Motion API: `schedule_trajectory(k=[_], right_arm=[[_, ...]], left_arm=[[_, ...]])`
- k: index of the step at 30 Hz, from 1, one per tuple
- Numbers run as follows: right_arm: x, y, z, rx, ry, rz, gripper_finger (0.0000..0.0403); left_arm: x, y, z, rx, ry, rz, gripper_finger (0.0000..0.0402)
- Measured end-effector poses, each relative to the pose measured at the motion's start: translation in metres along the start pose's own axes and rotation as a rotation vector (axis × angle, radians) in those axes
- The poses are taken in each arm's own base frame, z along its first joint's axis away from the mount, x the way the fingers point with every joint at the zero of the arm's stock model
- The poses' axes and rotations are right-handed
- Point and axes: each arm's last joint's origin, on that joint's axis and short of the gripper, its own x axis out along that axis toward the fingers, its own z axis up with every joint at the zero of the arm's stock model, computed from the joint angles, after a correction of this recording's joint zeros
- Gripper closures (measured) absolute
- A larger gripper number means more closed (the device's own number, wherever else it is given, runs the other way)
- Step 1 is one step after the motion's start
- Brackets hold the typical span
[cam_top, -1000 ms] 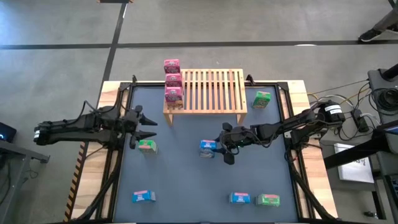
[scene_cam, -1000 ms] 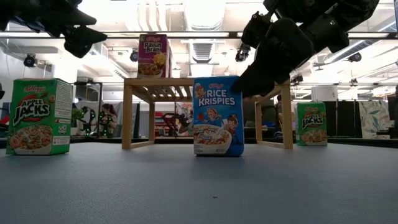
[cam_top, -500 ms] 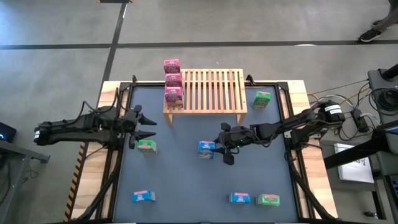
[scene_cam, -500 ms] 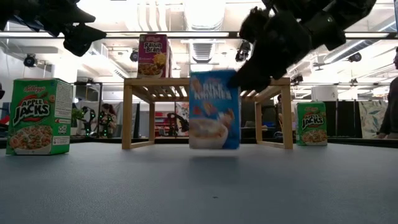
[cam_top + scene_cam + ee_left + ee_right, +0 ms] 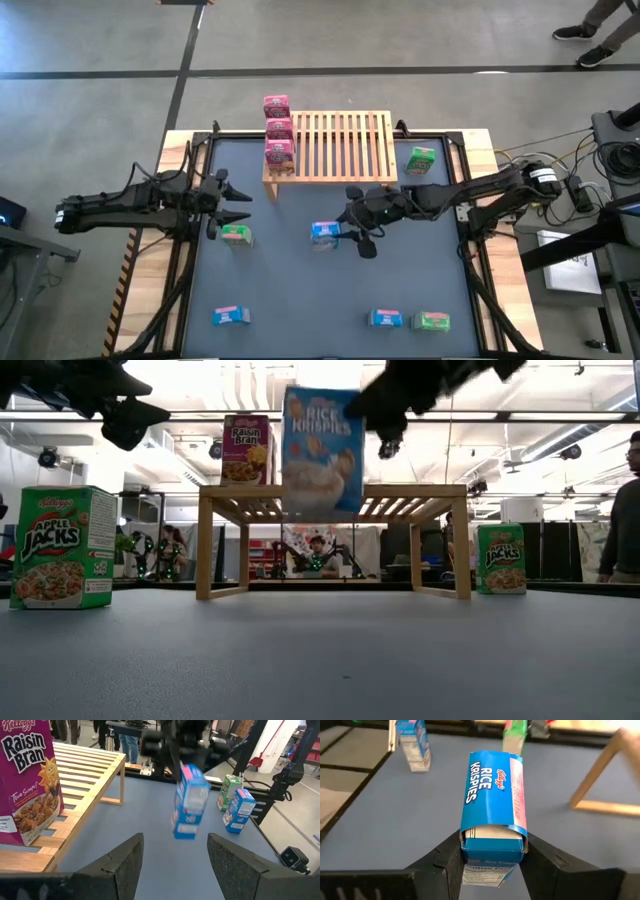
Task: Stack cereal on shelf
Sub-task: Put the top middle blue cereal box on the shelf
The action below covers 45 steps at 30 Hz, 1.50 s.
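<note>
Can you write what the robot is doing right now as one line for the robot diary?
right gripper: shut on blue Rice Krispies box, lifted off table | left gripper: open, waiting by green box | shelf: three pink boxes

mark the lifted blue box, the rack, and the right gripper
blue box (image 5: 322, 448), low view, printed front.
rack (image 5: 340, 145), high view, bare slats on top.
right gripper (image 5: 345, 232), high view, between its fingertips at the box.

Glossy printed cardboard cereal box (image 5: 492, 807), pale bare-wood slatted shelf (image 5: 340, 145), matt grey tabletop (image 5: 290, 290).

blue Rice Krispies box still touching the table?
No: in the low view the blue cardboard Rice Krispies box hangs above the table, clamped in the right pincer.
</note>
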Motion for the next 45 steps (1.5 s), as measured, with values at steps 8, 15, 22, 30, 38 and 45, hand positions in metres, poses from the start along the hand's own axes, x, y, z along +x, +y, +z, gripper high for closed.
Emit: schedule_trajectory(k=[8, 15, 22, 30, 38, 45], right_arm=[[-0.045, -0.037, 0.043, -0.098, -0.071, -0.117, 0.0248], [-0.082, -0.096, 0.054, -0.092, -0.134, -0.195, 0.0248], [-0.11, -0.155, 0.041, -0.074, -0.15, -0.246, 0.0248], [-0.129, -0.206, 0.036, -0.07, -0.184, -0.252, 0.0248], [-0.12, -0.249, 0.029, -0.066, -0.162, -0.212, 0.0248], [-0.118, -0.276, 0.022, -0.032, -0.102, -0.199, 0.0248]], left_arm=[[0.0, 0.0, 0.0, 0.008, -0.002, -0.001, 0.0198], [0.0, 0.0, 0.0, 0.02, -0.002, -0.002, 0.0198], [0.0, 0.0, 0.0, 0.027, -0.003, -0.002, 0.0198], [-0.001, 0.0, 0.0, 0.047, -0.003, -0.002, 0.0198], [-0.001, 0.0, 0.0, 0.049, -0.002, -0.002, 0.0198], [0.0, 0.0, -0.001, 0.048, 0.007, -0.001, 0.0198]])
